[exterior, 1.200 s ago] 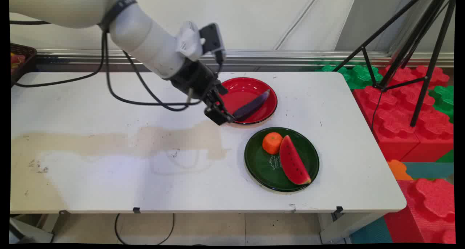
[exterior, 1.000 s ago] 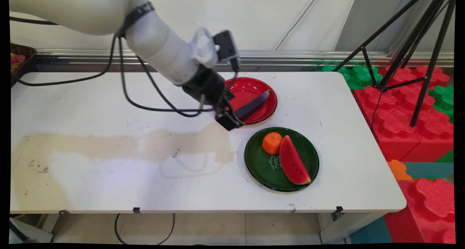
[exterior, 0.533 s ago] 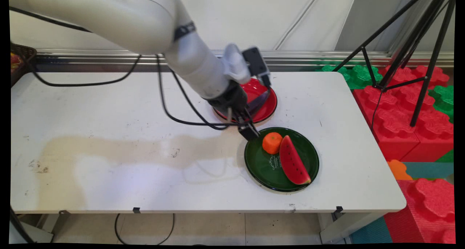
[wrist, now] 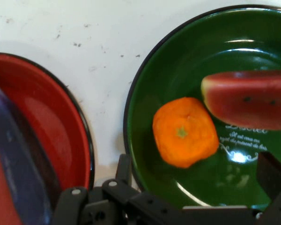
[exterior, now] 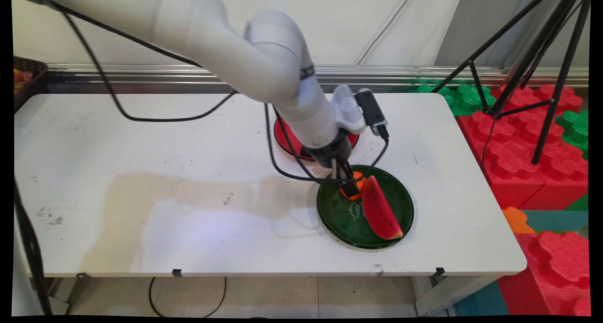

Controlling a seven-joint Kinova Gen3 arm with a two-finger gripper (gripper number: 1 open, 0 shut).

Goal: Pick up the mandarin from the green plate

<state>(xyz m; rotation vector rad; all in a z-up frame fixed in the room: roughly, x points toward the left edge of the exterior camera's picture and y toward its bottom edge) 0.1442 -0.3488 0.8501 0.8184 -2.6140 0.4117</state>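
My gripper [exterior: 349, 187] hangs open just over the orange [exterior: 361, 181] on the green plate [exterior: 337, 217], hiding part of the fruit in the main view. In the hand view the orange [wrist: 185, 132] lies between the two fingers of the gripper [wrist: 197, 165], which hold nothing. A red watermelon slice [exterior: 380, 209] rests on the same plate just right of the orange, and it also shows in the hand view [wrist: 248, 99]. Behind, the arm covers most of the red plate [exterior: 281, 137]. A purple eggplant [wrist: 18, 164] lies in that red plate [wrist: 65, 136].
Black cables hang from the arm over the table's [exterior: 141, 125] middle. A black tripod [exterior: 527, 54] stands past the right edge among red foam blocks [exterior: 518, 167] and green ones. A dark basket [exterior: 26, 76] sits at the far left.
The arm swung right and toward the near side, carrying the gripper from the red plate's left rim to a spot over the orange on the green plate. It now covers the eggplant.
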